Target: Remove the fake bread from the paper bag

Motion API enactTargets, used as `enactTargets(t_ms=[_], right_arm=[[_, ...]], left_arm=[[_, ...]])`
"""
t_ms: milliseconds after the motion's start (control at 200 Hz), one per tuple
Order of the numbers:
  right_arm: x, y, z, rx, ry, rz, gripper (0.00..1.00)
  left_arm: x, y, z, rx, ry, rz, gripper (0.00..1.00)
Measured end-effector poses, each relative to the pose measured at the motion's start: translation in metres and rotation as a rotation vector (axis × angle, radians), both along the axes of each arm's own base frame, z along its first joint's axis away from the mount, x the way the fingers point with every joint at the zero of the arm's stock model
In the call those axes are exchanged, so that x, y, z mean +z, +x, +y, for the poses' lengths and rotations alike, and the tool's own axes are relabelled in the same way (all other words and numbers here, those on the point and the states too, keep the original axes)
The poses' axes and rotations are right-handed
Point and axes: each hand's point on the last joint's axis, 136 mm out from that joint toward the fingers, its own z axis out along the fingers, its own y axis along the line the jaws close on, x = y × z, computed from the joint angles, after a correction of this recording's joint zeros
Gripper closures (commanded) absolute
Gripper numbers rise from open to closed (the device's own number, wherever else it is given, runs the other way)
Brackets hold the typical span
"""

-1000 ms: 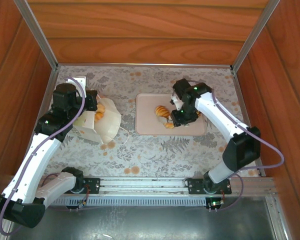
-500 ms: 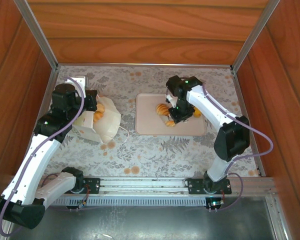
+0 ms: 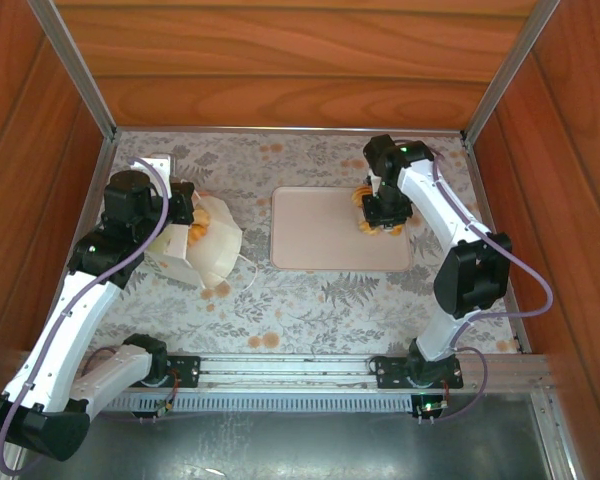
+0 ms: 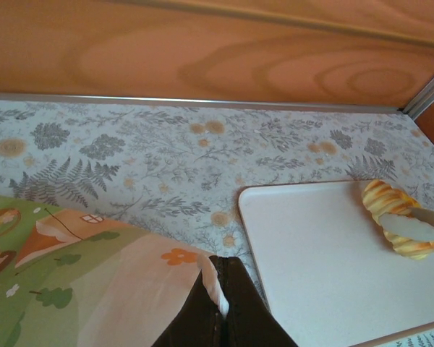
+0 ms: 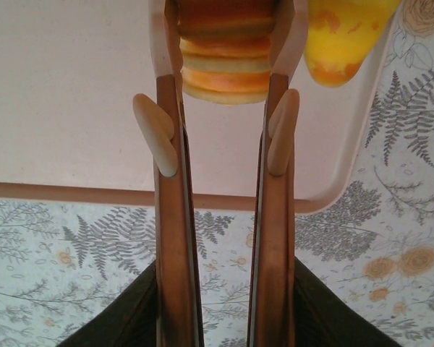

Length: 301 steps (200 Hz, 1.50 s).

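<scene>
Paper bag (image 3: 216,247) left of tray (image 3: 320,235)

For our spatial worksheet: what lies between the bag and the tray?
Bare floral tablecloth, seen in the top view between bag and tray.

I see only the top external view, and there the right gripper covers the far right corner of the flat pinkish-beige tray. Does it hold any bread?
Observer: Yes. The right wrist view shows the right gripper closed on a ridged golden-orange toy roll over the tray.
Operator: Is other bread close to it?
Observer: A small yellow piece lies beside the roll, near the tray's rim.
Operator: And the other arm?
Observer: The left wrist view shows the left gripper shut on the edge of the cream-white paper bag with green print.
</scene>
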Motion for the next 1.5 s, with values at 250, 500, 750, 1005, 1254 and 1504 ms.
enactTargets(t_ms=[250,500,750,1005,1254,1504], right_arm=[[-0.004,0.003,0.001,-0.078,0.009,-0.004,0.61],[-0.023,0.005,0.003,-0.108,-0.008,0.042,0.60],[-0.025,0.006,0.002,-0.107,-0.013,0.046,0.59],[-0.025,0.008,0.003,-0.104,-0.010,0.038,0.56],[-0.021,0.010,0.004,-0.096,0.006,0.012,0.53],[-0.002,0.008,0.007,-0.081,0.053,-0.049,0.51]], left_arm=[[0.000,0.000,0.000,0.000,0.000,0.000,1.00],[0.001,0.001,0.000,0.000,-0.003,-0.007,1.00],[0.001,0.001,-0.001,0.002,-0.009,-0.007,1.00],[0.001,0.002,-0.001,0.007,-0.020,-0.003,1.00],[0.001,0.002,-0.001,0.007,-0.021,-0.002,1.00],[0.000,0.003,-0.001,0.007,-0.021,-0.003,1.00]])
